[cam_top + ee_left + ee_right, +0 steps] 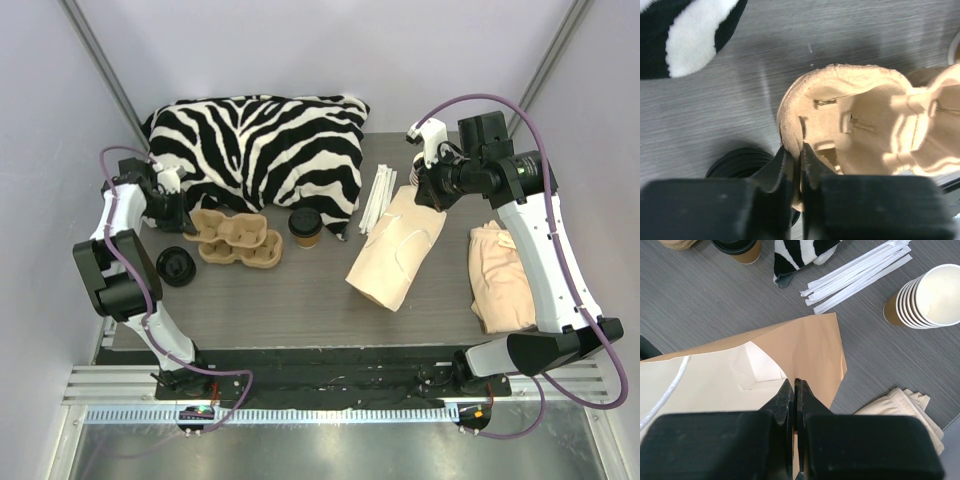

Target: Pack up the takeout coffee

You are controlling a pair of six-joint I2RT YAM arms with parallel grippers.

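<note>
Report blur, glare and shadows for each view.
Top external: sharp, evenly lit, with glare on the metal strip at the bottom. Left wrist: left tool blurred up close, cup carrier washed out. Right wrist: right tool soft, paper bag and straws crisp.

small tan coffee cup (305,227), black lid on, standing upright just at 3 o'clock from the cardboard cup tray (238,238)
</note>
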